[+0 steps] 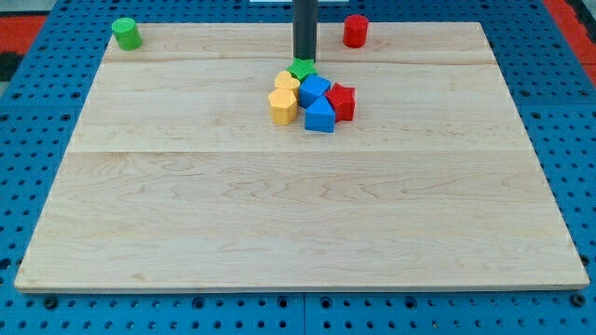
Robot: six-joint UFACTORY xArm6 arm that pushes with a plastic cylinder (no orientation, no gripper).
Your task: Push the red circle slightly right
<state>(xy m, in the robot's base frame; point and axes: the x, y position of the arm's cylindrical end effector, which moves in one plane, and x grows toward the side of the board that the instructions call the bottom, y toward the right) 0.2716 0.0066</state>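
Observation:
The red circle [355, 31] is a short red cylinder standing near the top edge of the wooden board, right of centre. My tip [304, 60] is the lower end of a dark rod that comes down from the view's top. It stands left of and a little below the red circle, with a clear gap between them. The tip sits just above a green star-like block [302, 68] at the top of a cluster.
The cluster below my tip holds two yellow blocks [283, 104], two blue blocks [318, 114] and a red star-like block [342, 100]. A green cylinder [126, 33] stands at the top left corner. The wooden board [298, 214] lies on a blue pegboard.

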